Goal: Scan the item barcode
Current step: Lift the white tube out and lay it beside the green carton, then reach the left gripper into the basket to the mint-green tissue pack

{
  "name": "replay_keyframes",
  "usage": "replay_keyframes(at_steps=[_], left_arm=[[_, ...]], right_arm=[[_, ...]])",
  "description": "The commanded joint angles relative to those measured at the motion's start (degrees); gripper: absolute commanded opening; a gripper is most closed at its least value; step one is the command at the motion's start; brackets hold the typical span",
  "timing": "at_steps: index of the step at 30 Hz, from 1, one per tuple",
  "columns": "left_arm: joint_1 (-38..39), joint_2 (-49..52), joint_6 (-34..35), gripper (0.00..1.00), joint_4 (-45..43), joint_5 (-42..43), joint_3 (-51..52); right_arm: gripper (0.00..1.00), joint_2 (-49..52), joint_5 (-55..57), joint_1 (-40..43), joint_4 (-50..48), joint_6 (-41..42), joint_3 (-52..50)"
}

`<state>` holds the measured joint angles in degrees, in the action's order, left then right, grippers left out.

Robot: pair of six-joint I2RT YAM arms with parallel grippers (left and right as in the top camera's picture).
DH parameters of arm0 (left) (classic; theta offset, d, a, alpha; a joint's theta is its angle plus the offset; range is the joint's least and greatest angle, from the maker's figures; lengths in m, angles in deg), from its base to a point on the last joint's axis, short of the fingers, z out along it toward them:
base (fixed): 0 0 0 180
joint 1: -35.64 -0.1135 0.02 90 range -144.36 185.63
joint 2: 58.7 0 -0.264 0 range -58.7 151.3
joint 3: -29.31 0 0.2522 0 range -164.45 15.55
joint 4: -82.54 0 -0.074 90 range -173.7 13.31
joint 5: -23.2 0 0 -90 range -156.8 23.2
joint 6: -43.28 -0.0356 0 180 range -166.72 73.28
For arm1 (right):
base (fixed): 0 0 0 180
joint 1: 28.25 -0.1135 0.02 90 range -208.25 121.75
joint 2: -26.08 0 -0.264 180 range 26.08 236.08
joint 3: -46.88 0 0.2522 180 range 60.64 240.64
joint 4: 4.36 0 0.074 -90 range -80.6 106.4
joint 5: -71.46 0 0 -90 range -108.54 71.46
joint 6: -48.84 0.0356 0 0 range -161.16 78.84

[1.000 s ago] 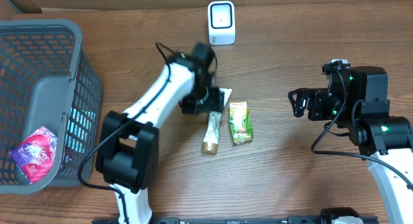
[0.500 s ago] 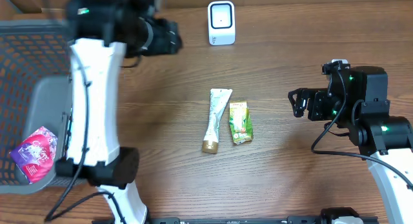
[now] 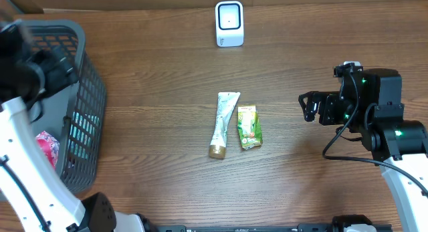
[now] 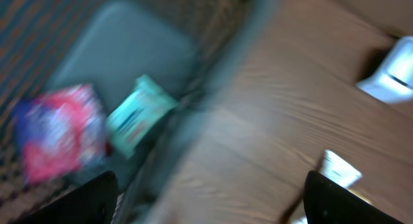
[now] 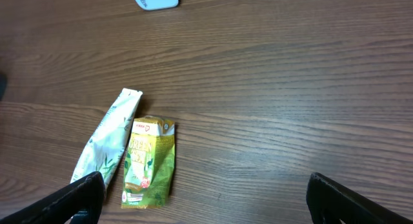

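The tube [image 3: 223, 125] and the green pouch [image 3: 249, 126] are lying side by side in the middle of the table [image 3: 167, 91], well apart from the scanner [image 3: 229, 23] standing at the far edge. The left gripper [image 4: 210, 201] is hanging over the rim of the basket [image 3: 83, 85], its view blurred, its fingers spread wide with nothing between them. A pink packet [image 4: 58, 130] and a teal packet [image 4: 135, 114] are lying inside. The right gripper [image 3: 308, 106] is hovering off to the right of the pouch, apart from it, also spread wide and empty. Both items are looking light and soft. The tube is probably going to give under a squeeze and slip on its glossy skin, so pinching it across its width near the middle, away from the cap, is looking safest. The pouch is lying thin and flat, so catching one long edge gently is looking better than pressing on its face
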<state>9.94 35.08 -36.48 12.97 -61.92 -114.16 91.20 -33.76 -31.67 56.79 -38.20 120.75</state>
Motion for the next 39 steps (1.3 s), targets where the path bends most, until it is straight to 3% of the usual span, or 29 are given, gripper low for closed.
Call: replay_keyframes(at_steps=[1, 5, 9, 17, 26, 32, 39], left_arm=[[-9.9, -1.7, -1.4, 0.83, -0.1, -0.3, 5.4], [-18.3, -1.6, -1.2, 0.83, -3.0, 1.6, 10.5], [-20.9, -1.6, -1.2, 0.83, -8.5, 3.1, 18.1], [-20.7, -1.6, 0.3, 0.82, -21.7, 3.1, 36.7], [-18.8, -1.5, 0.0, 0.84, -42.4, 5.7, 56.8], [-15.4, -1.5, -1.6, 0.87, -52.2, 5.7, 62.4], [-11.7, -1.5, -12.0, 0.95, -58.3, 4.2, 64.1]], right_arm=[[1.0, -0.1, -0.3, -0.3, -0.3, -0.4, 1.8], [1.0, -0.1, -0.3, -0.3, -0.3, -0.4, 1.8], [1.0, -0.1, -0.3, -0.3, -0.3, -0.4, 1.8], [1.0, -0.1, -0.3, -0.3, -0.3, -0.4, 1.8], [1.0, -0.1, -0.3, -0.3, -0.3, -0.4, 1.8], [1.0, -0.1, -0.3, -0.3, -0.3, -0.4, 1.8], [1.0, -0.1, -0.3, -0.3, -0.3, -0.4, 1.8]])
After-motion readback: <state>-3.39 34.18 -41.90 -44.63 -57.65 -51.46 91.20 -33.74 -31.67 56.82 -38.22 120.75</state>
